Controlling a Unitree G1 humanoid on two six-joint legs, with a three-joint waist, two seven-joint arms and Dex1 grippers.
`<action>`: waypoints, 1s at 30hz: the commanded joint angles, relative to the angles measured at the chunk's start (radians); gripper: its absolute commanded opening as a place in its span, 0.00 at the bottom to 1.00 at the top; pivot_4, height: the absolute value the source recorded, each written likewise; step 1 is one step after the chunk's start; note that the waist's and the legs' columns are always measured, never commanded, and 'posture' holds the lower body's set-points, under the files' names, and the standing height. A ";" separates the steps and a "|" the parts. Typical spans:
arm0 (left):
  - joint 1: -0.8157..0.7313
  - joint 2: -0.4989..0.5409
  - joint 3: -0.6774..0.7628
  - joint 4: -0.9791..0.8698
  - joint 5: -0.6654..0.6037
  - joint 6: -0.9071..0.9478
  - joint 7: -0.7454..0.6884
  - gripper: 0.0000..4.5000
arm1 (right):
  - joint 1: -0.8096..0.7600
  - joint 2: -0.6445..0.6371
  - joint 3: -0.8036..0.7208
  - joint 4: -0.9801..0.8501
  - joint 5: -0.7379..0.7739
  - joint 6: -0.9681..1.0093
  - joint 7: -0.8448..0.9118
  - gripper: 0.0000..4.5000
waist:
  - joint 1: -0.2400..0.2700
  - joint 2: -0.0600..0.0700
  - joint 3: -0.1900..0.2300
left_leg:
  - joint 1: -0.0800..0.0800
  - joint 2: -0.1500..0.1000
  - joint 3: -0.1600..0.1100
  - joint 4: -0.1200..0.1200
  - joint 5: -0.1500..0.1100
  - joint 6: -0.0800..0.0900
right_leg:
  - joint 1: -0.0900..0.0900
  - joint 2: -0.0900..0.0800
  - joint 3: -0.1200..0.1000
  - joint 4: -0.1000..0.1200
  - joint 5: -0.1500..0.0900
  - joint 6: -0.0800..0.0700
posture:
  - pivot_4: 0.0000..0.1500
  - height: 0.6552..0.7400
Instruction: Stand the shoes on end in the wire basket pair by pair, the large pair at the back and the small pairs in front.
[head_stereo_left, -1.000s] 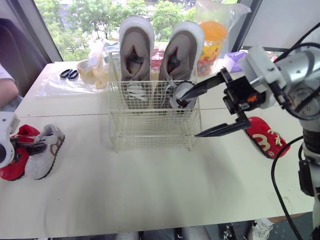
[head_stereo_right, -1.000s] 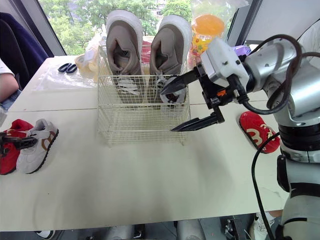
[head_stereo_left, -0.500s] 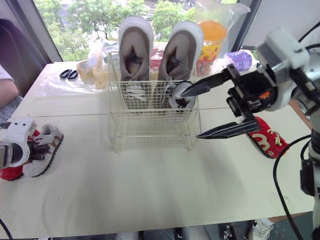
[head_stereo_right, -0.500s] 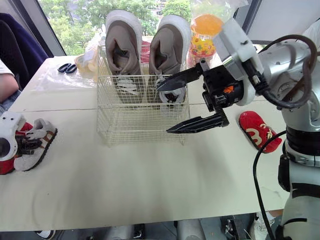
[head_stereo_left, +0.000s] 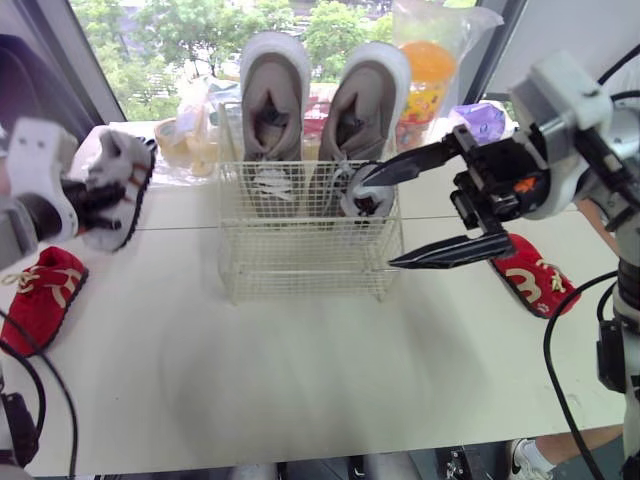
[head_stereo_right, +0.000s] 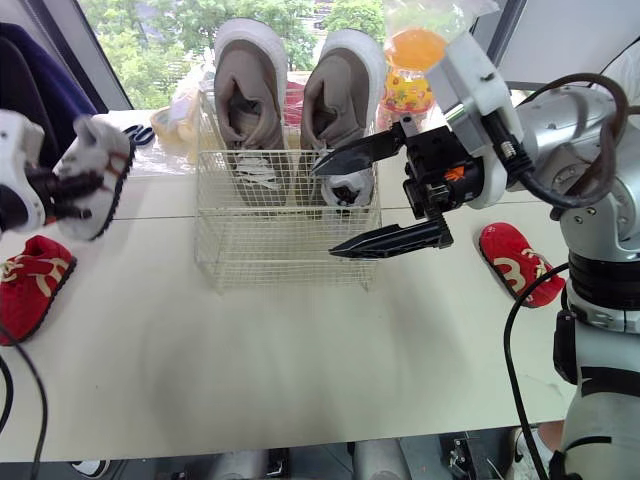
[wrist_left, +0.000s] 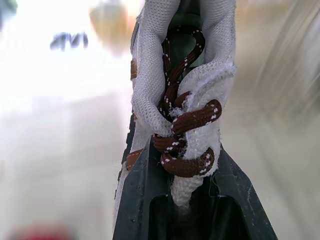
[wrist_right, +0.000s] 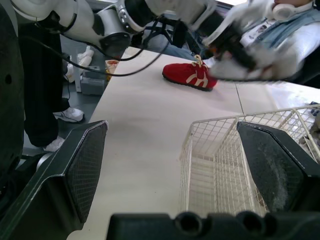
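Observation:
My left gripper (head_stereo_left: 95, 197) is shut on a small white shoe with brown laces (head_stereo_left: 112, 183), held in the air left of the wire basket (head_stereo_left: 310, 262). In the left wrist view the fingers (wrist_left: 140, 200) clamp the shoe's laced tongue (wrist_left: 185, 110). Two large beige shoes (head_stereo_left: 272, 105) stand on end at the basket's back. Another small white shoe (head_stereo_left: 360, 195) stands in its right front. My right gripper (head_stereo_left: 380, 222) hangs open at the basket's right front corner, holding nothing. One red shoe (head_stereo_left: 42, 292) lies at the table's left, another (head_stereo_left: 530, 275) at the right.
Behind the basket are a plastic bag with an orange toy (head_stereo_left: 425, 70), a purple item (head_stereo_left: 480, 120) and yellowish things in plastic (head_stereo_left: 185, 140). A person in denim (wrist_right: 295, 35) sits beyond the table's left end. The table is bare in front of the basket.
My left gripper shut on the small white shoe and lifted it off the table, up and toward the basket. The red shoe stayed down. The right gripper has barely moved.

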 joint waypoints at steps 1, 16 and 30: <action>-0.089 -0.065 0.069 -0.113 -0.023 -0.103 0.046 0.02 | -0.023 -0.005 -0.009 0.003 -0.009 -0.022 0.001 1.00 | 0.000 -0.001 0.000 | 0.000 0.001 -0.001 0.000 0.000 0.000 | 0.000 0.001 0.000 0.000 0.000 0.000 | 1.00 1.00; 0.177 -0.646 -0.098 -0.485 0.040 -0.606 0.183 0.02 | -0.022 -0.027 0.001 0.003 -0.035 -0.017 -0.016 1.00 | 0.003 -0.001 0.000 | 0.001 0.001 -0.002 0.001 0.000 0.000 | 0.003 0.002 0.001 -0.001 0.001 0.001 | 1.00 1.00; 0.313 -0.881 -0.368 -0.073 0.446 -1.272 0.198 0.02 | -0.020 -0.049 -0.027 -0.044 0.009 0.062 -0.083 1.00 | 0.005 -0.001 -0.001 | 0.003 0.001 -0.003 0.002 0.000 0.000 | 0.008 0.003 0.001 -0.003 0.000 0.000 | 1.00 1.00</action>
